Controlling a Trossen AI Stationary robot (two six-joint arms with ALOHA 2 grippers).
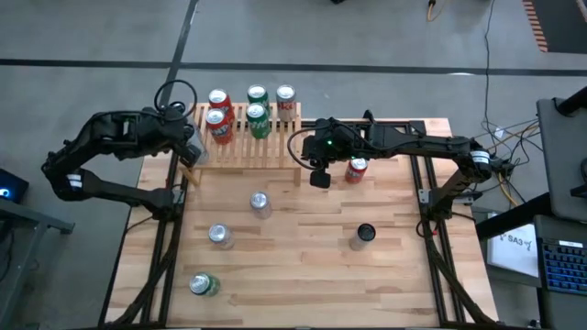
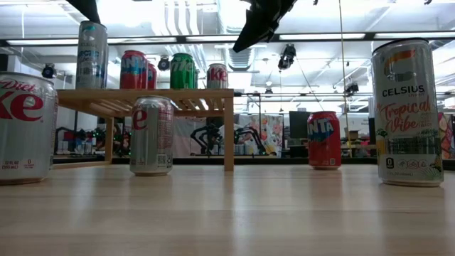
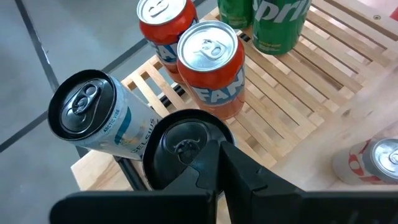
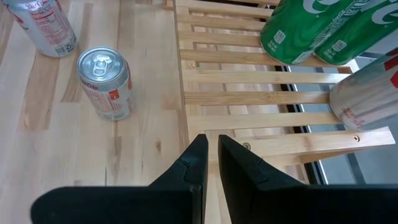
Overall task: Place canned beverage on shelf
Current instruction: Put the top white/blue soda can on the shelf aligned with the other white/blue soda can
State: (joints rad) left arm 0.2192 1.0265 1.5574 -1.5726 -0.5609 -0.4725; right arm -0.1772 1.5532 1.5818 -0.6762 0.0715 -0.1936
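Only from the left wrist: left gripper jaws shut, empty, just above a Celsius can, upright at the shelf corner. Right gripper jaws pressed together, empty, above the shelf's edge.

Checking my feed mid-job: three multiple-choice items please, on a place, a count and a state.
1. The red can off the shelf stands:
A) on the floor
B) on the table beside the right gripper
C) atop another can

2. Green cans on the shelf:
A) one
B) two
C) four

3. Right gripper's jaws:
A) wide open
B) shut on a can
C) shut, empty

B: the high view shows it upright next to that gripper.
B: two stand together on the slats.
C: the right wrist view shows nothing between them.
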